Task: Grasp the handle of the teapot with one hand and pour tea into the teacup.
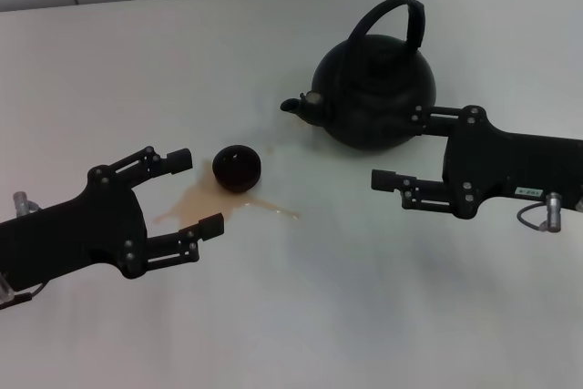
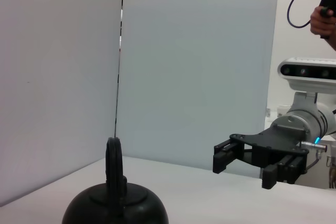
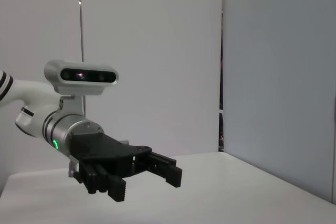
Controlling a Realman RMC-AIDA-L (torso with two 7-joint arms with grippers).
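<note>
The black teapot [image 1: 373,88] stands upright on the white table at the back right, its spout toward the teacup, its arched handle [image 1: 401,11] free. It also shows in the left wrist view [image 2: 115,208]. The small black teacup [image 1: 237,168] sits left of the spout. A thin brown puddle of tea [image 1: 196,202] lies on the table by the cup. My right gripper [image 1: 401,148] is open and empty, just right of the teapot's body, both fingers clear of it. My left gripper [image 1: 194,193] is open and empty, just left of the cup, over the puddle.
A streak of spilled tea [image 1: 278,213] runs right from the cup. The white table [image 1: 301,316] meets a pale wall at the back. The right gripper [image 2: 244,169] shows in the left wrist view, and the left gripper [image 3: 144,182] in the right wrist view.
</note>
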